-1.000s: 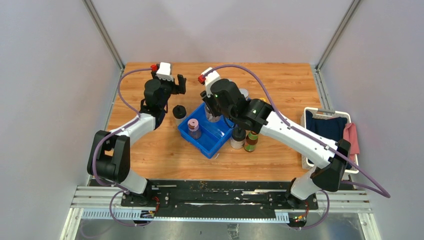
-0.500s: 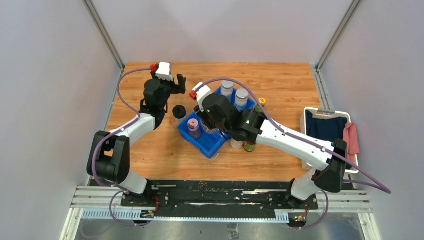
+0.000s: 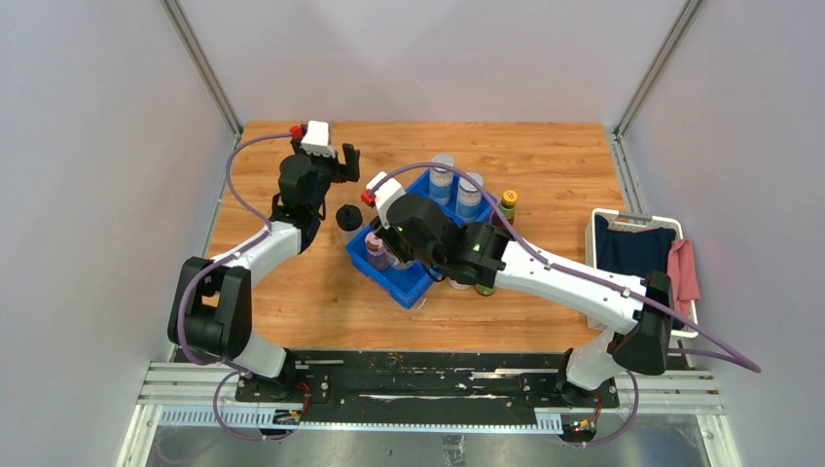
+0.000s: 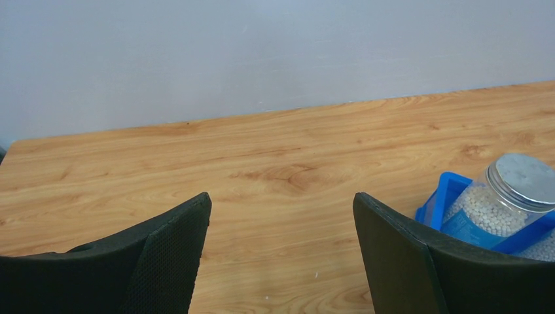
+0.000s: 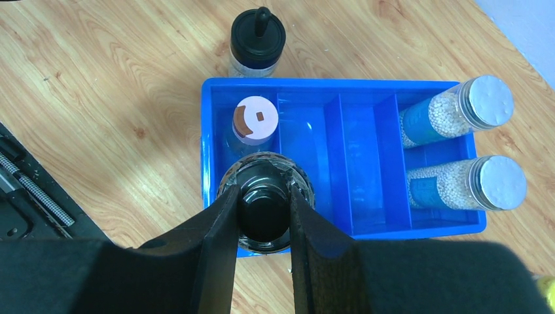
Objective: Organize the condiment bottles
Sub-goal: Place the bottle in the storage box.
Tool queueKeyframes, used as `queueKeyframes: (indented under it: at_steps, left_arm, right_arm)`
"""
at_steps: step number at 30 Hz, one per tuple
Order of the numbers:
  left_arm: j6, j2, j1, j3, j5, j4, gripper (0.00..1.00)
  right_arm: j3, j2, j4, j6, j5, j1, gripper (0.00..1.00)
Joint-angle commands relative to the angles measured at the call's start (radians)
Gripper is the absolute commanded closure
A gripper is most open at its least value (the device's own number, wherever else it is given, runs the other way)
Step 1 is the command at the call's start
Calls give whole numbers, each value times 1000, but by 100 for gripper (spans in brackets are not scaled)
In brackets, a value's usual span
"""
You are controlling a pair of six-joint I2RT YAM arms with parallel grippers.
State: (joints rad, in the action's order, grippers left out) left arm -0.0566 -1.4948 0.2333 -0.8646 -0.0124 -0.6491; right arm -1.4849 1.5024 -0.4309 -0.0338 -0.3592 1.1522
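Observation:
My right gripper (image 5: 264, 219) is shut on a clear jar with a black lid (image 5: 265, 171). It holds the jar over the near-left corner of the blue tray (image 5: 366, 131), beside a pink-lidded jar (image 5: 255, 121) that stands in the tray. Two grey-lidded jars (image 5: 484, 101) (image 5: 501, 183) of white beads stand at the tray's other end. Another black-lidded jar (image 3: 348, 218) stands on the table just left of the tray (image 3: 409, 282). My left gripper (image 3: 348, 163) is open and empty above the bare wood behind that jar. A dark bottle with a yellow-red cap (image 3: 507, 201) stands right of the tray.
More bottles (image 3: 484, 287) stand half hidden under my right arm at the tray's near right. A white basket (image 3: 595, 277) with dark blue and pink cloths sits at the table's right edge. In the left wrist view a grey-lidded jar (image 4: 517, 190) shows at the right.
My right arm has carried the black-lidded jar leftward and nearer, from over the tray's middle to beside the pink-lidded jar. The two grey-lidded jars have come into view. The left arm has not moved.

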Motion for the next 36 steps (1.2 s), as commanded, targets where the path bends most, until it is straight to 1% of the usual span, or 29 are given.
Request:
queueKeyframes:
  at_steps: [1, 23, 36]
  left_arm:
    - [-2, 32, 7, 19, -20, -2, 14]
    - [9, 52, 7, 35, -25, 1, 14]
    - [6, 46, 8, 31, -23, 1, 14]
  right_arm:
    - [24, -16, 58, -14, 1, 17, 100]
    - [136, -47, 174, -55, 13, 6, 100]
    - [174, -55, 201, -85, 18, -21, 100]
